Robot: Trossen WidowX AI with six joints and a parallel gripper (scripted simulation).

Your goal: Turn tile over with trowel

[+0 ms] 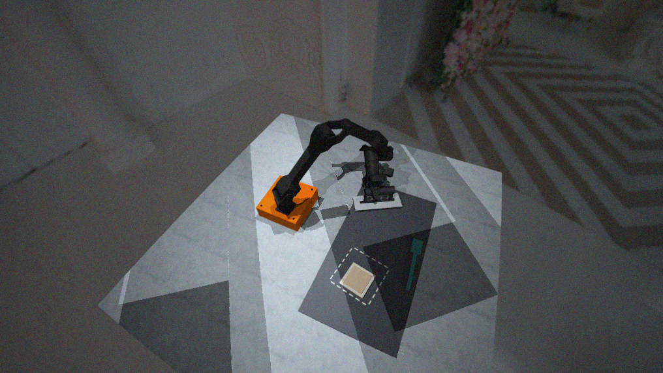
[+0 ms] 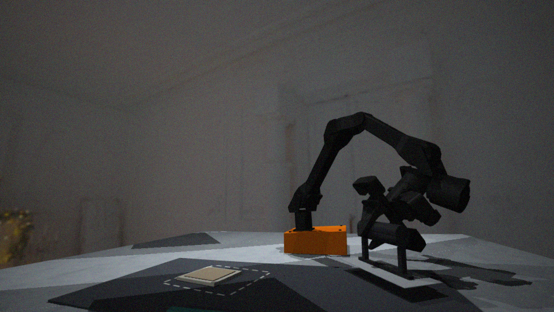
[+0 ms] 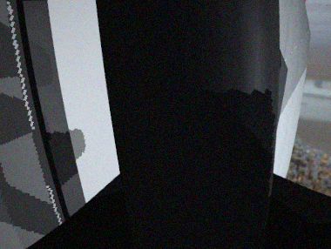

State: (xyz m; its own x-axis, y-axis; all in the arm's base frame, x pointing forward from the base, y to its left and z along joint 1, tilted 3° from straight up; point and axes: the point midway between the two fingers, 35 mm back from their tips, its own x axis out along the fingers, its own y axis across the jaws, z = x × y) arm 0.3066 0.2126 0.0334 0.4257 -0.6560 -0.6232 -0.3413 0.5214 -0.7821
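Gripper (image 1: pixel 377 186) (image 2: pixel 378 229) (image 3: pixel 180 171) clasps the trowel (image 1: pixel 378 205) (image 2: pixel 420 282) (image 3: pixel 187 87), black-handled with a flat pale blade.

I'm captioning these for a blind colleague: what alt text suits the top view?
A black arm holds a white-bladed trowel near a dark mat's upper edge. A tan-faced tile lies inside the mat's dashed outline, left of a teal tool.

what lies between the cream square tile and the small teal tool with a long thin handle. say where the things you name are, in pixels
Only dark mat (image 1: pixel 343 231) and part of the white dashed outline (image 1: pixel 379 287), seen in the top view.
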